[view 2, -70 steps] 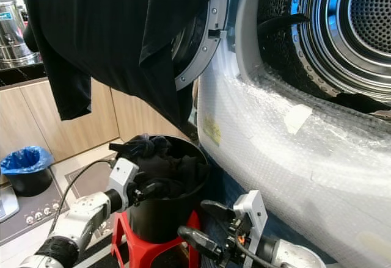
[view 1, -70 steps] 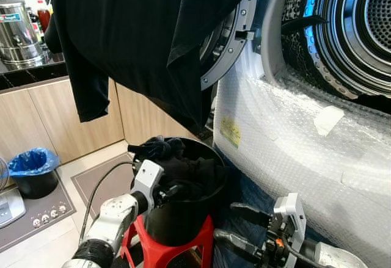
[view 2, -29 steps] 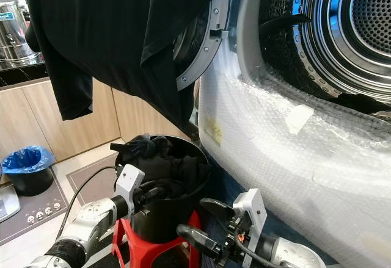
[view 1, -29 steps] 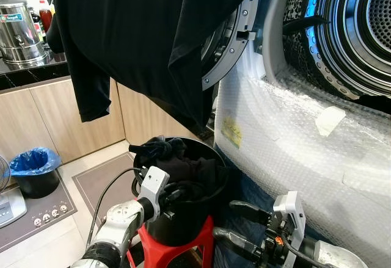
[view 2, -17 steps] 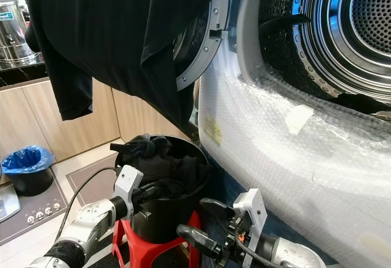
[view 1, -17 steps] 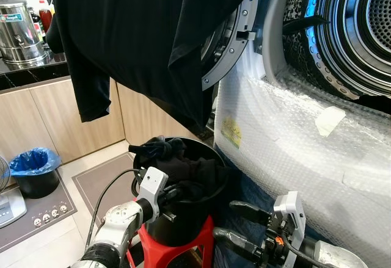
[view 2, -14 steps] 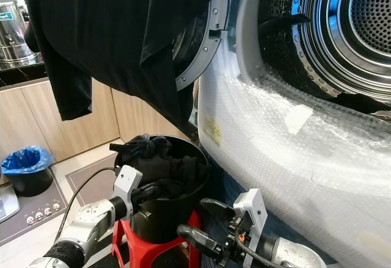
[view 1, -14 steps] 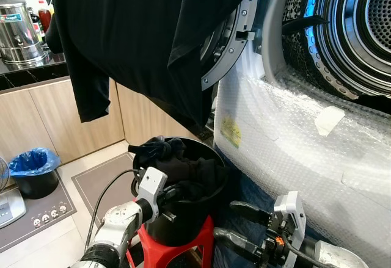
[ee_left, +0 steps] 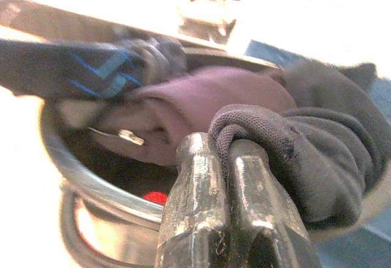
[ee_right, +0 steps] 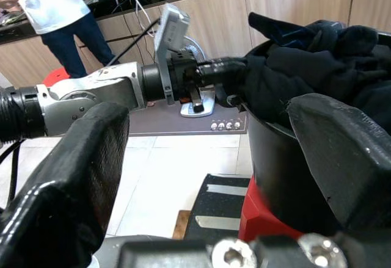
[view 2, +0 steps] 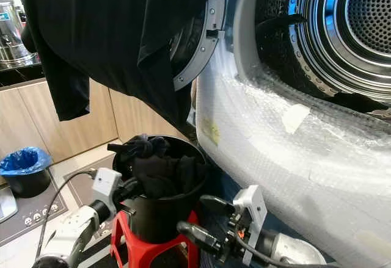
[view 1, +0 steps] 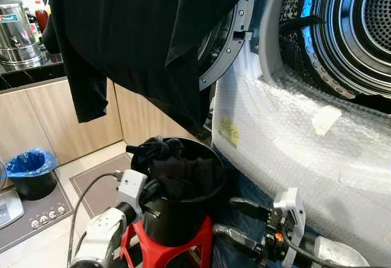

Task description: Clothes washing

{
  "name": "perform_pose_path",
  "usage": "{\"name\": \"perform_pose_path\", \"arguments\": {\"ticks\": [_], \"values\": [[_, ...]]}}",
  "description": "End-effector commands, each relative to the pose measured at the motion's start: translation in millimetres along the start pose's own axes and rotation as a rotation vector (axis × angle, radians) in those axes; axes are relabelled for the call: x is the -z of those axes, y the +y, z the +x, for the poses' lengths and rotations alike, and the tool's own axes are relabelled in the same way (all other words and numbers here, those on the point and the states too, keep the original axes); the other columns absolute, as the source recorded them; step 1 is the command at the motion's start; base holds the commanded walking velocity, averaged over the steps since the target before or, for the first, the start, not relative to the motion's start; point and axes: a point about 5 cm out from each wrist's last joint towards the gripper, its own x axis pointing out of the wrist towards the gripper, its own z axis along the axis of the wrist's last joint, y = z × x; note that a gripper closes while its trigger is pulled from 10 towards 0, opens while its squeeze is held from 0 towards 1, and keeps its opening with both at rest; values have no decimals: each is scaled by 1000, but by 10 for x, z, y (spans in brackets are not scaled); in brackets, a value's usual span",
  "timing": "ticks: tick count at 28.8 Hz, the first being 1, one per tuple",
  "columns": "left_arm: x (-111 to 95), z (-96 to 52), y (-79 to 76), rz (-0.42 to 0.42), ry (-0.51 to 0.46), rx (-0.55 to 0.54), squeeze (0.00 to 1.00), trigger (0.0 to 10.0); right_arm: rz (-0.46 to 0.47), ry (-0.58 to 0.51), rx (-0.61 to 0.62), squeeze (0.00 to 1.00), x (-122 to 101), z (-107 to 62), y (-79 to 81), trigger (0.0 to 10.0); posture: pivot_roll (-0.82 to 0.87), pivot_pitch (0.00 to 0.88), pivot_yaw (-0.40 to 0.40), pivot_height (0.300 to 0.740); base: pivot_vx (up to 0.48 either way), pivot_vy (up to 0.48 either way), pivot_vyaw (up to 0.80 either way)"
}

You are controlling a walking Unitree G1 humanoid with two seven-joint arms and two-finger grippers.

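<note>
While pinching garment [ee_left: 287,140]: left gripper [ee_left: 223,158].

right end effector [ee_right: 201,152] spread wide | left end effector [ee_right: 229,72] pinching dark clothes [ee_right: 299,66] | black bucket [ee_right: 281,176]

Head stereo pair looks forward and down: round black plastic bucket [view 1: 183,204] on red plastic stool [view 1: 174,249] low centre, bubble-wrapped white washing machine with open drum [view 2: 293,140] to the right, nearly identical framing. Left wrist cam sits very close at the bucket rim [ee_left: 91,176], looking along its shut black fingers [ee_left: 201,207] into dark clothes [ee_left: 201,97]. Right wrist cam sits low, facing back across the bucket toward wooden cabinets [ee_right: 226,18]. All four share the bucket
</note>
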Motion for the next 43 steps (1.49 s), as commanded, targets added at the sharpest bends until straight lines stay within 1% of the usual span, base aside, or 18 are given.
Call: {"name": "perform_pose_path", "arguments": {"ticks": [1, 4, 5, 8, 12, 13, 15, 18, 23, 24, 30, 32, 34, 35, 36, 41, 42, 43], "values": [[-183, -23, 42, 37, -123, -53, 0, 10000, -2, -1, 15, 0, -7, -6, -42, 10000, -17, 0, -71, 740, 0, 0, 0], [-309, -58, 64, 57, -206, -89, 0, 10000, -3, -2, 14, 0, -8, 5, -55, 10000, -14, 0, -73, 740, 0, 0, 0], [-402, -72, 81, 72, -250, -103, 0, 10000, -5, -4, 14, 0, -14, 12, -65, 10000, -11, 0, -74, 740, 0, 0, 0], [-517, -86, 88, 111, -296, -109, 0, 10000, -7, -7, 15, 0, -22, 21, -77, 10000, -12, 0, -74, 740, 0, 0, 0], [-772, -104, 81, 182, -385, -117, 0, 10000, -11, -9, 17, 0, -26, 35, -103, 10000, -8, 0, -76, 740, 0, 0, 0], [-772, -104, 81, 182, -385, -117, 0, 10000, -11, -9, 17, 0, -26, 35, -103, 10000, -8, 0, -76, 740, 0, 0, 0], [-892, -124, 78, 205, -438, -130, 0, 10000, -14, -10, 18, 0, -29, 41, -113, 10000, -9, 0, -76, 740, 0, 0, 0], [-971, -139, 80, 214, -469, -143, 0, 10000, -16, -12, 19, 0, -35, 46, -123, 10000, -10, 0, -76, 740, 0, 0, 0], [-1191, -164, 45, 248, -537, -149, 0, 10000, -21, -14, 19, 0, -41, 52, -138, 10000, -8, 0, -78, 740, 0, 0, 0], [-1261, -168, 25, 252, -560, -140, 0, 10000, -22, -15, 18, 0, -42, 54, -141, 10000, -7, 0, -79, 740, 0, 0, 0], [-1415, -150, -56, 300, -590, -96, 0, 10000, -28, -17, 17, 0, -55, 66, -153, 10000, -6, 0, -80, 740, 0, 0, 0], [-1481, -138, -130, 317, -591, -31, 0, 10000, -31, -21, 16, 0, -67, 73, -158, 10000, -7, 0, -80, 740, 0, 0, 0], [-1502, -141, -154, 330, -592, -15, 0, 10000, -32, -22, 16, 0, -68, 74, -159, 10000, -8, 0, -78, 740, 0, 0, 0], [-1609, -142, -200, 361, -615, 25, 0, 10000, -36, -25, 19, 0, -69, 77, -159, 10000, -10, 0, -75, 740, 0, 0, 0], [-1609, -142, -200, 361, -615, 25, 0, 10000, -36, -25, 19, 0, -69, 77, -159, 10000, -10, 0, -75, 740, 0, 0, 0], [-1857, -146, -300, 432, -668, 90, 0, 10000, -42, -38, 32, 0, -74, 81, -170, 10000, -13, 0, -70, 740, 0, 0, 0], [-1857, -146, -300, 432, -668, 90, 0, 10000, -42, -38, 32, 0, -74, 81, -170, 10000, -13, 0, -70, 740, 0, 0, 0], [-1949, -157, -340, 433, -696, 113, 0, 10000, -47, -50, 47, 0, -88, 81, -185, 10000, -15, 0, -68, 740, 0, 0, 0]]}}
